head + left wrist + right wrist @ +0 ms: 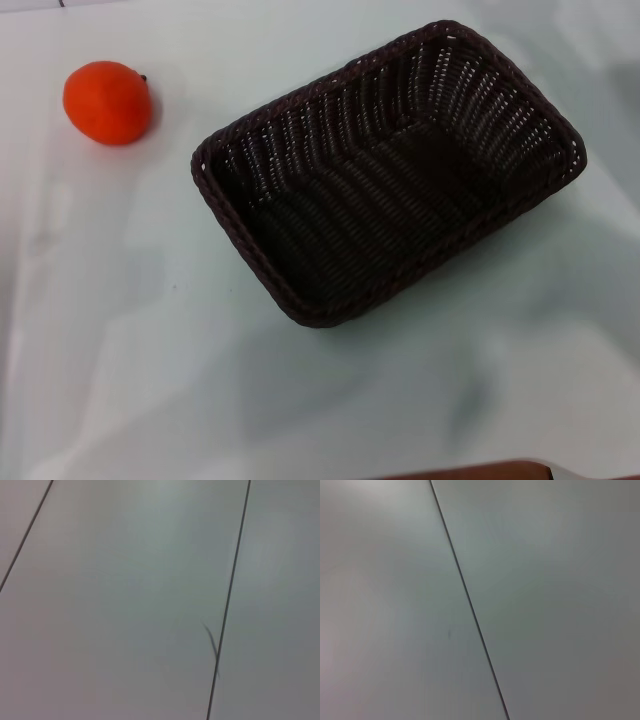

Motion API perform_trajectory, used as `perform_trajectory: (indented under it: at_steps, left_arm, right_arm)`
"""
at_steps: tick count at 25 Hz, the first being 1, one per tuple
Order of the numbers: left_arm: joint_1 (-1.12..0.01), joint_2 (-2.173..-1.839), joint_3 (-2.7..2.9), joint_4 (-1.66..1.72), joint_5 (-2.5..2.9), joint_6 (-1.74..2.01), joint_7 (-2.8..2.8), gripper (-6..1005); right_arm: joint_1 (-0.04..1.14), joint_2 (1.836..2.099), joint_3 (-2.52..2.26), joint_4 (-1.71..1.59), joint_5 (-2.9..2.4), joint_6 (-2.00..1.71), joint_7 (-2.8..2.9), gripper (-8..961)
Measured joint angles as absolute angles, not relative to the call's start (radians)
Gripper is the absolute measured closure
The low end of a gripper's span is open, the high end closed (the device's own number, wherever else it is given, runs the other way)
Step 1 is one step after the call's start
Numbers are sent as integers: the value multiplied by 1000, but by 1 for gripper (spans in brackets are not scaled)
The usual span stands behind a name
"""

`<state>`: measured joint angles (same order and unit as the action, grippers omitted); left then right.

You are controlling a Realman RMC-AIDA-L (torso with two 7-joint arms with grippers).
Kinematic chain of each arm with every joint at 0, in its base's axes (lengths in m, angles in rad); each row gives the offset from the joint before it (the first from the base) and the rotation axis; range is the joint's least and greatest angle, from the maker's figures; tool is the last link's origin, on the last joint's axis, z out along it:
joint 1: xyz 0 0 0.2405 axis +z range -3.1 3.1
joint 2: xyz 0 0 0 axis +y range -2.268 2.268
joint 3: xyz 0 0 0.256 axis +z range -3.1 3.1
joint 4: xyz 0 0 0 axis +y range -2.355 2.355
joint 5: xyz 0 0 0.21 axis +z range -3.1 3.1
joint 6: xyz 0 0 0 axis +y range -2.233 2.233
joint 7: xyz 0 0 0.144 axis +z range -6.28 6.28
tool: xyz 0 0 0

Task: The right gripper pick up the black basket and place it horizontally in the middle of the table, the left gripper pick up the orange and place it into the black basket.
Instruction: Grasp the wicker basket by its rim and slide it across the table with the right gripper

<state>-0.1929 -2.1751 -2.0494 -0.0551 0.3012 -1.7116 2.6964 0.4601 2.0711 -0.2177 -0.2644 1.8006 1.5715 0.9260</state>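
Note:
The black basket [390,180] lies on the white table [130,330], right of centre, turned at a slant with its open side up and nothing in it. The orange [107,102] sits on the table at the far left, well apart from the basket, its dark stem pointing right. Neither gripper shows in the head view. The left wrist view and the right wrist view show only plain pale panels with thin dark seams, and no fingers.
A brown strip [470,471] shows at the table's near edge, bottom right. Bare white tabletop lies between the orange and the basket and in front of the basket.

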Motion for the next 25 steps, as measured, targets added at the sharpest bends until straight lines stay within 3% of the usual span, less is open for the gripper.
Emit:
perform_trajectory:
  at_steps: [14,17,25]
  left_arm:
    - [-193,-2175,-2057,-56,296,-1714,2693,92]
    - [-194,-2175,-2057,-59,296,-1718,2693,91]
    - [-195,-2173,-2061,-59,296,-1708,2694,91]
  right_arm:
    - [480,2071,-244,-281,1801,1531,947,107]
    - [481,2060,-275,-298,1801,1506,984,108]
    - [441,2032,-509,-745,1512,1397,1601,110]
